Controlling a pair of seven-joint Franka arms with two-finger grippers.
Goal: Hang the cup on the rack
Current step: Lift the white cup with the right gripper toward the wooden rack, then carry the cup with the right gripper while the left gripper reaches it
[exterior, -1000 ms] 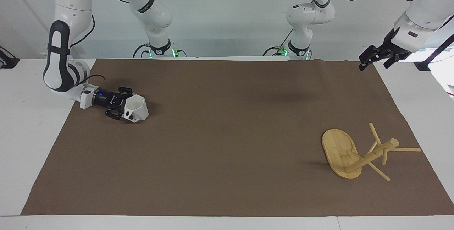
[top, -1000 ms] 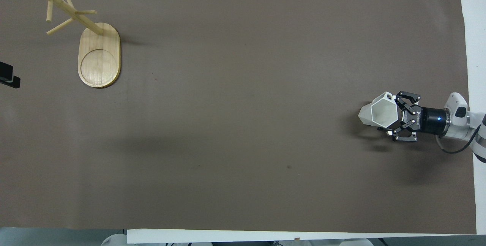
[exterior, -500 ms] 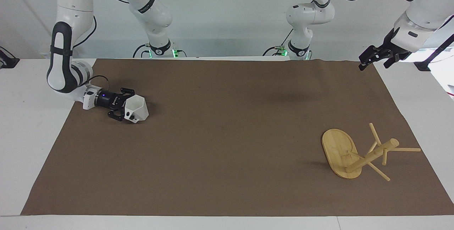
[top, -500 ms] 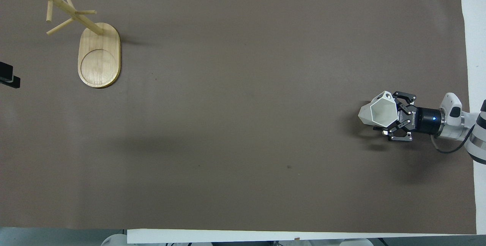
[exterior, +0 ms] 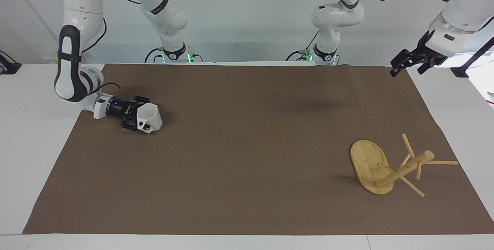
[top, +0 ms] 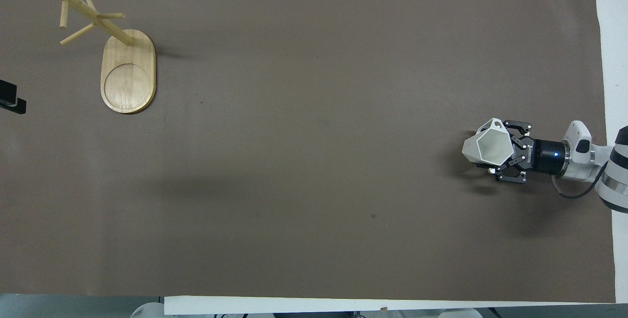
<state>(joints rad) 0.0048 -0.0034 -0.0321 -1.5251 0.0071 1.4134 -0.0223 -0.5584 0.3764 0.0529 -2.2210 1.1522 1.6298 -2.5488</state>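
Since the earlier pics, the right end effector (exterior: 139,120) has just begun to close its black links around the small white plastic cup with flat angled sides (exterior: 150,117), and its arm has swung a bit, w/ the elbow now more upright. That end effector lies low & sideways, just over the brown mat (exterior: 247,157) at the right arm's end of the table (exterior: 31,157), and it is only starting to close on the cup at the handle side. Seen from above, the cup (top: 487,147) tips a little, its six-sided mouth facing up, its body pointing toward the middle of the mat & the black end effector (top: 505,153) right beside it. Whether the cup's bottom touches the mat or sits just off it, can't tell. The light bamboo mug rack w/ an oval base, a thick round post & thin pegs (exterior: 389,167) stands well apart from the cup, at the left arm's end of the table and farther from the robots than the cup. From above, the rack (top: 128,71) shows its flat oval base w/ a round ring cut in it, and the post & pegs lean out toward the mat's edge. The left end effector (exterior: 409,61) hangs up in the air over the mat's corner near its own base, fingers spread wide, holding nothing; that arm waits. From above only a small dark bit at the edge can be seen there.
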